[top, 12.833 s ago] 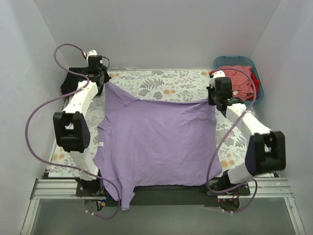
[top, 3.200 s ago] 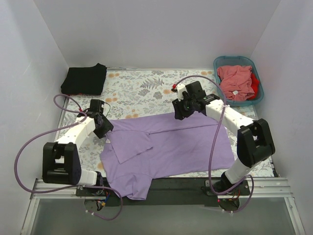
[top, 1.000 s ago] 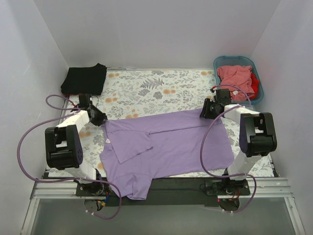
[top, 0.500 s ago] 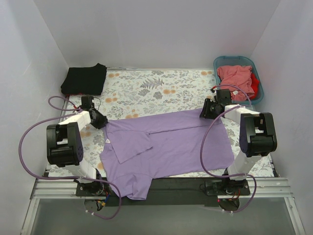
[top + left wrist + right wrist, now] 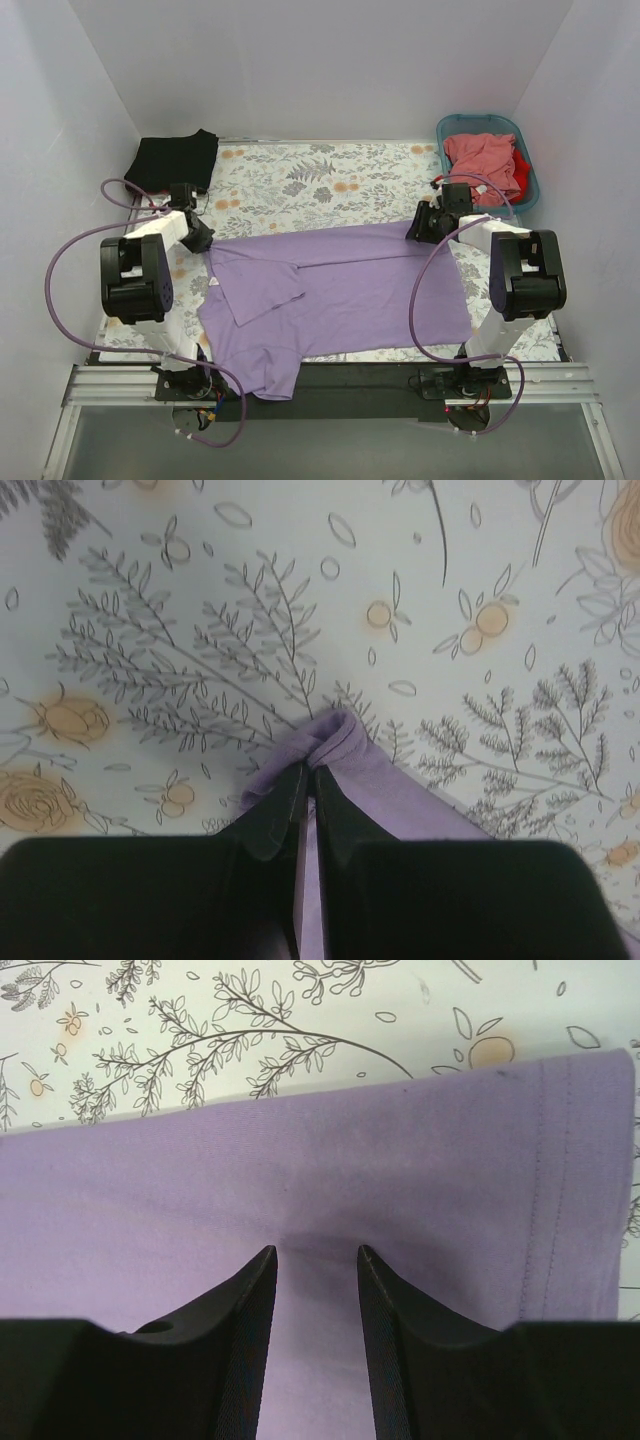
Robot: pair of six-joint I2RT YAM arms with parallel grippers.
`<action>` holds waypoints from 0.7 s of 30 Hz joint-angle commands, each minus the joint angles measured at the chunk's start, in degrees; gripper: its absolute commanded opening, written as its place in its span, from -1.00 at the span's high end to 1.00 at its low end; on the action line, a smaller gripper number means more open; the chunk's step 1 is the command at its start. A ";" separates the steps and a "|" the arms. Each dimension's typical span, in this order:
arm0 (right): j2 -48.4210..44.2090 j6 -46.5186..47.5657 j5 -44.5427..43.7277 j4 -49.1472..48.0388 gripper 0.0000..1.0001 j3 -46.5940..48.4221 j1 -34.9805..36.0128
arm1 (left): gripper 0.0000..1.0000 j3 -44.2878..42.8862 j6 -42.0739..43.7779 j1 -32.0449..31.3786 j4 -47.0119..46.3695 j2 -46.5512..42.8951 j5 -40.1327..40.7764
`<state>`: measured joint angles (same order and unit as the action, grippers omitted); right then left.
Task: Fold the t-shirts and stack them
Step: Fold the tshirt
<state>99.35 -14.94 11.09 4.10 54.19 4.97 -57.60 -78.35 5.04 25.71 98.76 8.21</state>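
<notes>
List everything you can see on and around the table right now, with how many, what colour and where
purple t-shirt: one, lavender, spread mid-table, partly folded, near edge overhanging
black t-shirt: one, black, folded, far left corner
basket: one, teal, far right corner
salmon-pink t-shirt: one, crumpled in the basket
red t-shirt: one, in the basket, mostly hidden
table: one, floral cover
left gripper: one, black jaws shut on the purple t-shirt's far left corner
right gripper: one, black jaws open over its far right edge
</notes>
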 commanded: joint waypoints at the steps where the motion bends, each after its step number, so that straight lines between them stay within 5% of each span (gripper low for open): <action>1: 0.32 -1.32 -0.20 2.32 0.10 -1.46 0.56 | 1.00 -4.25 3.02 0.94 3.11 5.72 13.32; 7: -0.73 -0.27 1.04 2.32 0.09 1.96 0.48 | 0.94 -10.60 4.34 0.85 2.85 10.75 9.64; 14: -0.48 0.96 -2.13 2.49 0.10 7.68 -0.05 | 0.74 -8.23 5.75 0.50 -0.40 9.61 7.79; 21: 4.44 1.40 -4.58 2.41 0.25 9.70 -1.19 | 0.74 -8.05 5.92 0.41 -1.02 9.43 7.44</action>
<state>101.69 -14.41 8.97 6.17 62.19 4.56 -67.55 -73.32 5.02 24.75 107.13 13.17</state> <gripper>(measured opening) 0.387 0.131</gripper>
